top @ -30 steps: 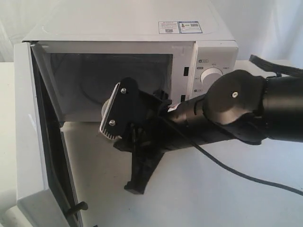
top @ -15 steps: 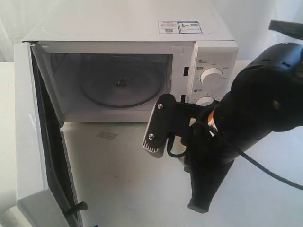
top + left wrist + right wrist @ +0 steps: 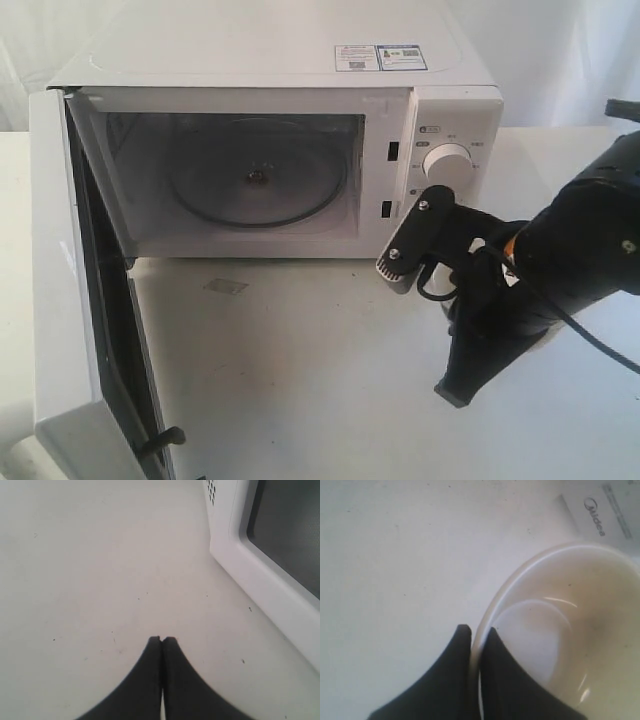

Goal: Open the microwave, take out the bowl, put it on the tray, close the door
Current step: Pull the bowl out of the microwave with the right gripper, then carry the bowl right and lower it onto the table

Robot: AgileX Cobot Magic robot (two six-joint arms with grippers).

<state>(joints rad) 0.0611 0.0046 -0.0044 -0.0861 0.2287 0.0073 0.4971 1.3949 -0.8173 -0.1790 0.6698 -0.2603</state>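
Note:
The white microwave (image 3: 280,70) stands with its door (image 3: 60,300) swung wide to the left. Its cavity holds only the glass turntable (image 3: 260,180). My right gripper (image 3: 477,630) is shut on the rim of the cream bowl (image 3: 570,630), one finger inside and one outside. In the exterior view that gripper (image 3: 458,385) points down over the table, right of the cavity below the knob (image 3: 447,162), and the arm hides the bowl. My left gripper (image 3: 161,640) is shut and empty, well above the table beside the door (image 3: 260,580). The tray is out of view.
The open door's lower corner and its dark handle peg (image 3: 165,438) jut toward the front left. A small patch of tape (image 3: 226,287) lies on the white table (image 3: 300,380). A black cable (image 3: 600,350) trails from the right arm. A white panel with the Midea logo (image 3: 595,522) lies beyond the bowl.
My right arm has drawn back from the front of the cavity and swung right, still shut. The turntable now shows bare. The door and left gripper have not moved.

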